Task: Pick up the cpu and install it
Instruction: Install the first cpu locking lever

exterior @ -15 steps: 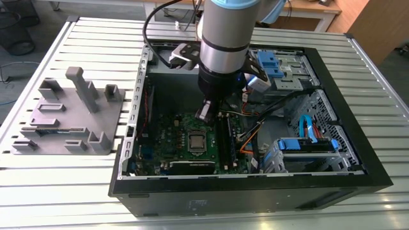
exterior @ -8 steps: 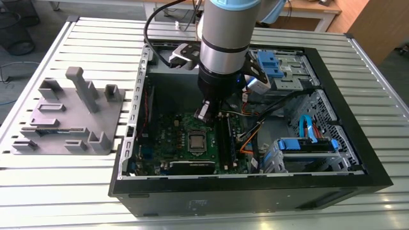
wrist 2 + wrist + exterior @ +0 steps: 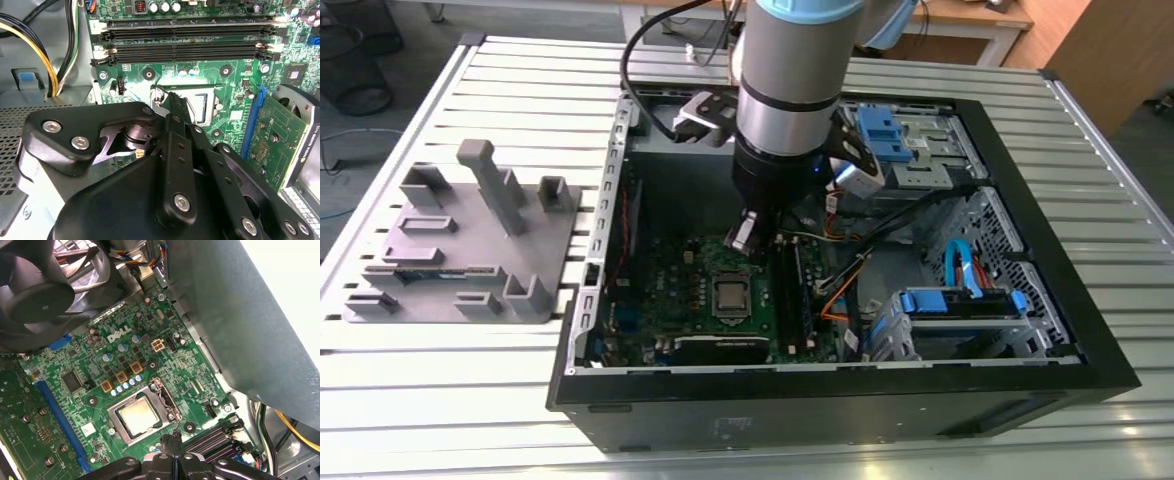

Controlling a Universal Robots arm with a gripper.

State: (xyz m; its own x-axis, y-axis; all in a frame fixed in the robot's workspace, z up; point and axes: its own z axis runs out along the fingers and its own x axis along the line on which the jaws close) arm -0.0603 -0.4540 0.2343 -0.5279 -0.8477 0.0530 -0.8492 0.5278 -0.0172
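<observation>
Inside the case (image 3: 1067, 300), on the slatted table (image 3: 480, 380), the green board (image 3: 165, 370) lies flat. Near the board's middle the cpu (image 3: 138, 414) sits in its socket frame (image 3: 122, 432). Just above it hangs the gripper (image 3: 174, 441), fingers drawn close together, gripping nothing.

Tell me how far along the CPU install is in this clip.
Nearly done, it seems: the small square silver-topped cpu already lies in its metal socket frame on the green motherboard. The black gripper hangs just beside the socket and does not appear to hold the chip. Whether the cpu is fully seated or the frame latched cannot be told.
</observation>
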